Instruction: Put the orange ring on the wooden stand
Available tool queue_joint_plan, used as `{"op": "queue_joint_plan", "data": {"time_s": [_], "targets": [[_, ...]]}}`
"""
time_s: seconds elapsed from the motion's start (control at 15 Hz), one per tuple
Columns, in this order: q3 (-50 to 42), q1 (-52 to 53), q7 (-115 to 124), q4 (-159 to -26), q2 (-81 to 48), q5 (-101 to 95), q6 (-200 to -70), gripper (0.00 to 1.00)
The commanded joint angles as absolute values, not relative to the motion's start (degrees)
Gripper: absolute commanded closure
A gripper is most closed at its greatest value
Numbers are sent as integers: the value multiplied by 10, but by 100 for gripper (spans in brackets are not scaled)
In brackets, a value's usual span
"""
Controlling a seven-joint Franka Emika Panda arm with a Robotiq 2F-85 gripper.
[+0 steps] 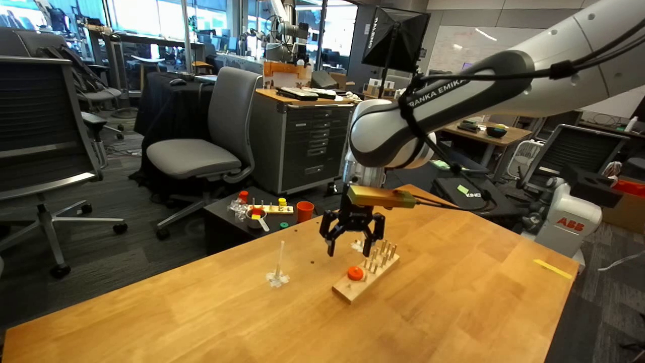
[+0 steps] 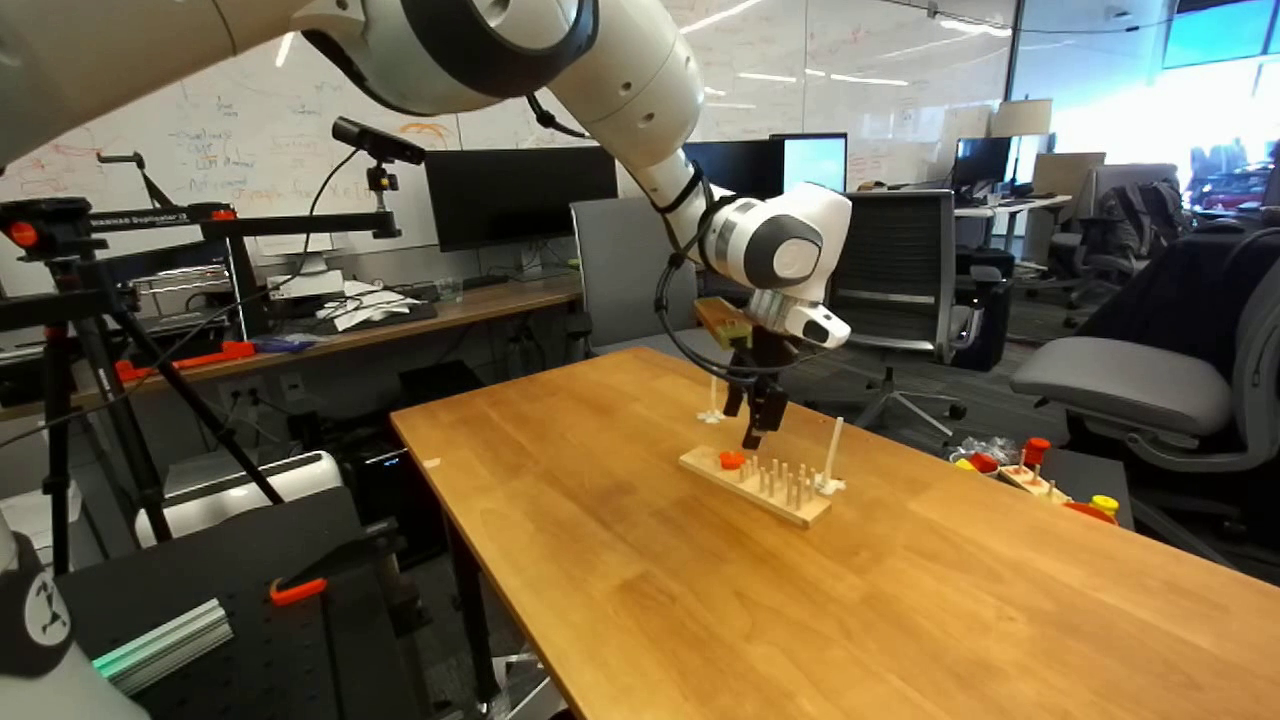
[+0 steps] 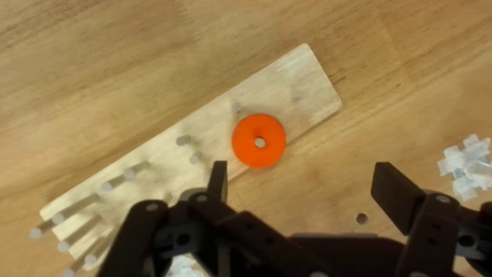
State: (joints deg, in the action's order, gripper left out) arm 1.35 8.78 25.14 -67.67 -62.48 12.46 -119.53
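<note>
The bench (image 1: pixel 453 312) is a broad wooden top, and the arm (image 1: pixel 504 98) extends over it in both exterior views. Past one long edge of the bench stands a low black unit (image 1: pixel 221 239).

The pincer (image 1: pixel 348 250) points down above the bench, in from that edge. Its two fingers (image 3: pixel 396 196) are spread wide apart. In the wrist view one overlaps a long side of the wooden stand (image 3: pixel 215 130), and the other is over the bench top.

The wooden stand lies flat, in from the same long edge. Between it and that edge rise a thin pale rod (image 2: pixel 834 448) and another pale rod (image 2: pixel 714 395), each with a whitish patch (image 1: pixel 277 280) around its foot. A yellow strip (image 1: pixel 553 268) lies near a corner of the bench.

The orange ring (image 3: pixel 244 149) is on the wooden stand, near the end that, in an exterior view, is closer to the bench's far corner (image 2: pixel 640 362). It sits low over the base, below the pincer and apart from the fingers; the wrist view shows a pale peg top (image 3: pixel 260 142) in its centre hole. Most other pegs (image 3: pixel 129 174) stand toward the opposite end. A small dark spot (image 3: pixel 361 218) lies between the whitish patches.
</note>
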Motion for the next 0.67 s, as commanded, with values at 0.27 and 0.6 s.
{"op": "queue_joint_plan", "data": {"time_s": [0.27,0.6], "targets": [[-1,125,252,-750,-443,61,-1186,0],[-4,143,253,-801,-333,-1,-1131,0]]}}
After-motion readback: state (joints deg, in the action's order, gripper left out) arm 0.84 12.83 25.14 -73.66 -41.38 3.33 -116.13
